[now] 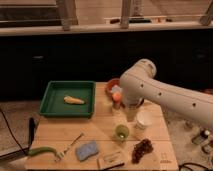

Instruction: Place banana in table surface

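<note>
The banana (pixel 73 100) is a small pale-yellow piece lying in the middle of the dark green tray (pixel 51 102) at the back left of the table surface (pixel 100 125). My white arm reaches in from the right, its elbow over the back of the table. My gripper (pixel 131 118) points down over the right middle of the table, between a small orange thing and a white cup, well to the right of the tray. It is open, holds nothing and is apart from the banana.
A reddish bowl (pixel 113 83) and an orange item (pixel 116 96) sit behind the gripper. A white cup (pixel 145 120), a green cup (pixel 121 132), dark grapes (pixel 142 148), a blue sponge (pixel 87 150), a snack bar (pixel 111 160), a fork (pixel 71 144) and a green pod (pixel 40 151) lie along the front.
</note>
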Controlling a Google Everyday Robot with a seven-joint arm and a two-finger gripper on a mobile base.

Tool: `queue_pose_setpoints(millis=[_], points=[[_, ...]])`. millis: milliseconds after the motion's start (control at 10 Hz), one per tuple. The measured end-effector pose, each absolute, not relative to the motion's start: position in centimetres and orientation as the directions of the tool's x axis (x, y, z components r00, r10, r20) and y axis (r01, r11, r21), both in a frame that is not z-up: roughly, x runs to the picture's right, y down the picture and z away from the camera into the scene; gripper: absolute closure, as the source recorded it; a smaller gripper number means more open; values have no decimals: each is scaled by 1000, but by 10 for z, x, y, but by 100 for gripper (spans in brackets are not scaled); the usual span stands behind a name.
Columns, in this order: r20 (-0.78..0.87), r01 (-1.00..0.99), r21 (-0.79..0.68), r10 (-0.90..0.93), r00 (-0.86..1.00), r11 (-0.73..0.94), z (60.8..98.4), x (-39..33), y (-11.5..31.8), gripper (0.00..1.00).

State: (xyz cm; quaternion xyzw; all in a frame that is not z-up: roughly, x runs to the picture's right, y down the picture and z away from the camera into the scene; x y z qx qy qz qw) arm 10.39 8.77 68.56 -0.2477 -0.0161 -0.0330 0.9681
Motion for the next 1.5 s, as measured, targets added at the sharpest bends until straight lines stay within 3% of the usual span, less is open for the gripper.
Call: queue_pose_setpoints(millis=[1500], points=[[81,14,-426,22,996,905,713,18,70,20]])
